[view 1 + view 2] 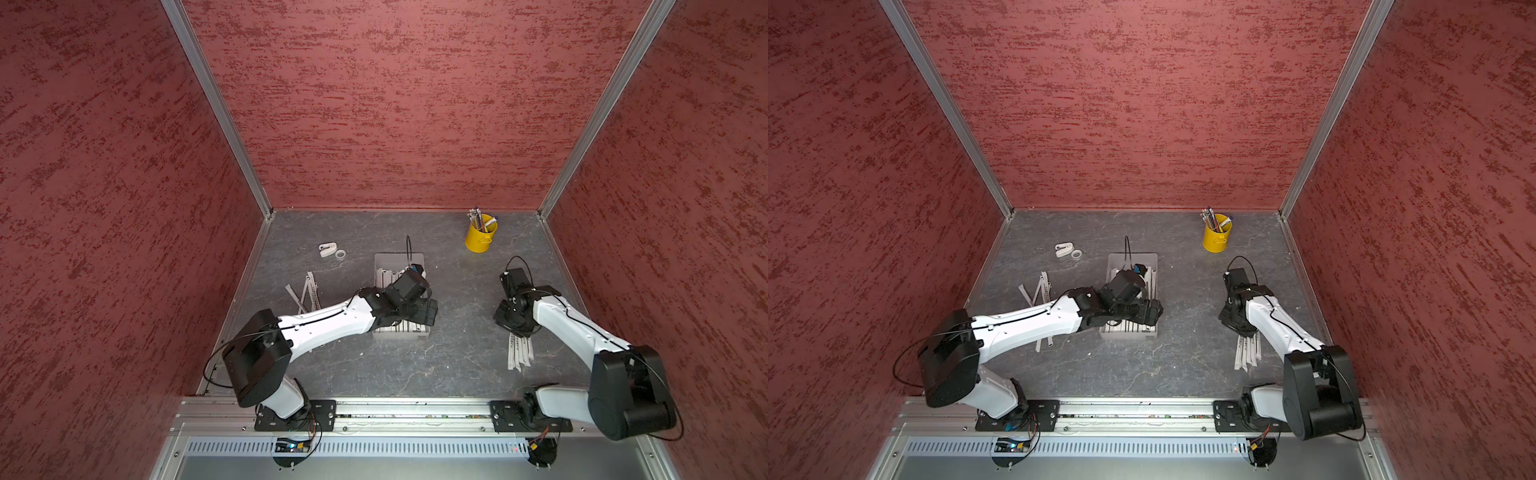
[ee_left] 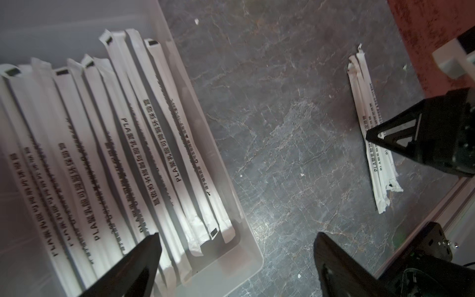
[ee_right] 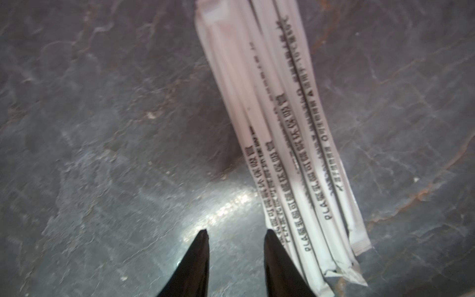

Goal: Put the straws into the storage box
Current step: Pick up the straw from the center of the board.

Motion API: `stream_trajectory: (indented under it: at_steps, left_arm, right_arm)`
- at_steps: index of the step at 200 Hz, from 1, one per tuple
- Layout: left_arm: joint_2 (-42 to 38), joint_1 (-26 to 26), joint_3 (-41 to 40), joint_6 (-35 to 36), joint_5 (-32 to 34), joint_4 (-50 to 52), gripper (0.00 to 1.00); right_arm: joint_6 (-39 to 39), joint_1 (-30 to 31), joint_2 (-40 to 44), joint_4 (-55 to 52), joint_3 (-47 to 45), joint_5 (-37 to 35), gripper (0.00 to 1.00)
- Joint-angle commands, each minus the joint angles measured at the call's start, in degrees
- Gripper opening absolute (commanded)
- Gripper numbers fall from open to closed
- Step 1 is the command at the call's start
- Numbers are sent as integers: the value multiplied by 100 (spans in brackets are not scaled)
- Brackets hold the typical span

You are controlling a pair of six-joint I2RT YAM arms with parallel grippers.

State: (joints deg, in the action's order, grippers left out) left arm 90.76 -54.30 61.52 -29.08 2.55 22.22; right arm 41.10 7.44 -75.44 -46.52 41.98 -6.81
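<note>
storage box half behind left arm

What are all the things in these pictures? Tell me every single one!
box: one, see-through whitish, middle of the table
straws in the box: many, white with black print, lying side by side
loose straws: a small bunch, white, on the table's right side
more loose straws: a few, white, on the table left of the box
cup: one, yellow, far right corner
pens: several, mixed colours, standing in the cup
ring: one, white, far left
gadget: one, small, white, beside the ring
table: one, dark grey
walls: three, red
left pincer: black, wide open, over the box's edge
right pincer: black, open, empty, at the right bunch's edge
</note>
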Motion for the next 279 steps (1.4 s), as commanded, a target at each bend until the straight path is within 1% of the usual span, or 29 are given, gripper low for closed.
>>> stream_trajectory:
  at_steps: [1,21,31,59,65,82,101,113,129,159,177,213,242,259,279]
  left_arm:
    - [84,-35,186,38,-156,-156,95]
    - [100,-12,148,77,-105,-136,95]
    - [86,-6,133,87,-73,-108,95]
    - [34,68,46,91,-66,-134,95]
    - [37,91,40,92,-68,-137,95]
    - [32,131,55,104,-63,-113,96]
    - [0,191,49,113,-11,-68,96]
    - [-50,248,20,111,16,-19,96]
    - [-177,336,-70,121,57,41,96]
    - [-494,597,-351,89,88,72,96]
    - [-667,854,-550,48,25,73,96]
    - [-1092,1415,-954,-27,-89,62,96]
    - [-1389,1788,-1089,15,-44,261,96]
    - [-1527,2028,-1132,-34,68,463,96]
    - [-1621,2316,-1192,-138,85,624,95]
  right_arm:
    - [-118,-151,-191,487,-79,-111,38]
    - [-144,-199,-445,651,-108,-141,38]
    - [-169,-215,-496,750,-128,-100,36]
    - [-220,-114,-636,989,-108,127,25]
    - [-225,-11,-673,1004,-68,121,22]
    - [-160,530,-770,911,168,-49,17]
    - [-95,1080,-1233,852,471,-225,13]
    - [-90,1298,-1436,831,640,-219,12]
    - [-63,1392,-1524,828,722,-207,12]
    - [-120,1393,-1563,784,759,-321,21]
    - [-136,1391,-1628,849,726,-307,21]
    - [-222,1472,-1595,950,823,-224,11]
    - [-345,1780,-1347,581,1439,-319,8]
    - [-408,2168,-1221,287,2039,-306,7]
    - [-443,2722,-1380,-78,2905,-237,6]
